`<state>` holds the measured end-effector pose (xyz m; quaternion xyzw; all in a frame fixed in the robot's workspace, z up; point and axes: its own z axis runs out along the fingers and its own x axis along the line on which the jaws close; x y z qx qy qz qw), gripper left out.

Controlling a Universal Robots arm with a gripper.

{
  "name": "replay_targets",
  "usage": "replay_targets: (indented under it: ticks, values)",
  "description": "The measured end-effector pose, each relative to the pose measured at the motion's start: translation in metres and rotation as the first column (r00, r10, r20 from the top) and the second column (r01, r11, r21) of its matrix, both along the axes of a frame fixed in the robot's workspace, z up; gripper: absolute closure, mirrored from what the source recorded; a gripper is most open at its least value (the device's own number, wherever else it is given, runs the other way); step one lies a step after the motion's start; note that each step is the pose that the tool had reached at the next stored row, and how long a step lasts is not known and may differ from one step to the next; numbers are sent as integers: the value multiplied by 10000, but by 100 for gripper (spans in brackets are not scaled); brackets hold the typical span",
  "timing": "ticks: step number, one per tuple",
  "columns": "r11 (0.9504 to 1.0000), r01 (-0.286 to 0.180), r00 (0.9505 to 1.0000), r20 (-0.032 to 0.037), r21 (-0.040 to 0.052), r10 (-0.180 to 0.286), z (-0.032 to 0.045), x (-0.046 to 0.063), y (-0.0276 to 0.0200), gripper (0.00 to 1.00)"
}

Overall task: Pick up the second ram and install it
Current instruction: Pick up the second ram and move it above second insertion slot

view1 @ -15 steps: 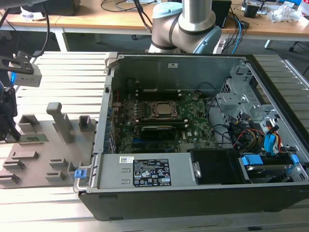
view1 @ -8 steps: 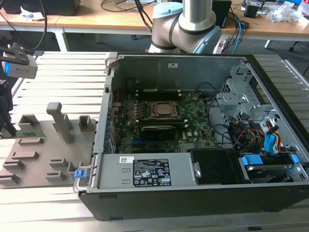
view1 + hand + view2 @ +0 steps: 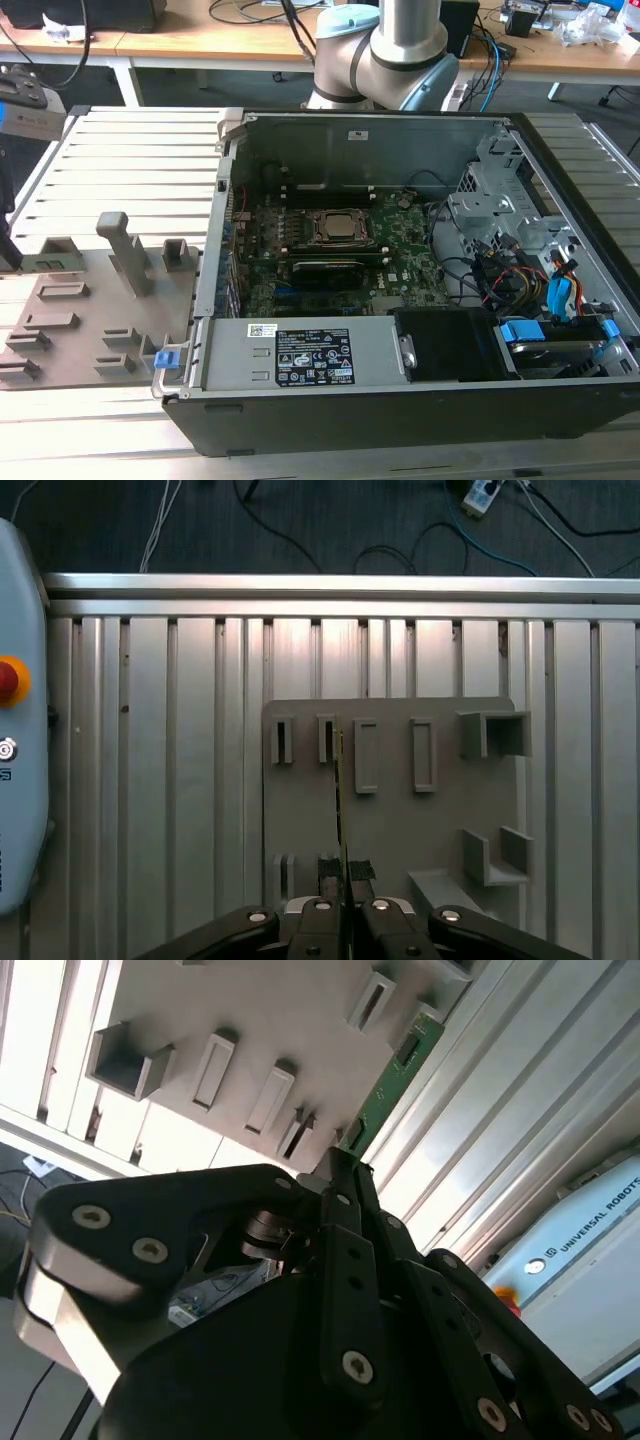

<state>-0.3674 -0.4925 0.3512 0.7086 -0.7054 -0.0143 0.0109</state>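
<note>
Hand [image 3: 345,875] pinched on ram [image 3: 388,1088], gripped at near end. Long axis runs straight out ahead of fingers, edge-on, over holder plate [image 3: 400,830].

Place: robotics lab bench.
Table: ribbed aluminium-profile surface [image 3: 150,780] beneath the gripper [image 3: 345,880].
Fixture: grey slotted holder plate [image 3: 400,830] right under the gripper.
Workpiece: opened desktop computer case [image 3: 400,425], well apart from the gripper.
Background: wooden desks [image 3: 200,40] with loose cables [image 3: 292,30], beyond the case.

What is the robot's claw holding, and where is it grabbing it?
The thin green memory stick, pinched at one end by the gripper.
</note>
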Motion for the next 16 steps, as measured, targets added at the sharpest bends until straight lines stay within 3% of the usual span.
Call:
replay_targets:
  ticks: [9, 12, 16]
  values:
    - [10000, 0, 10000, 1, 1, 0, 172, 0, 1, 86]
    - [10000, 0, 10000, 1, 5, 0, 304, 0, 1, 86]
    - [10000, 0, 10000, 0, 40, 0, 334, 0, 32, 86]
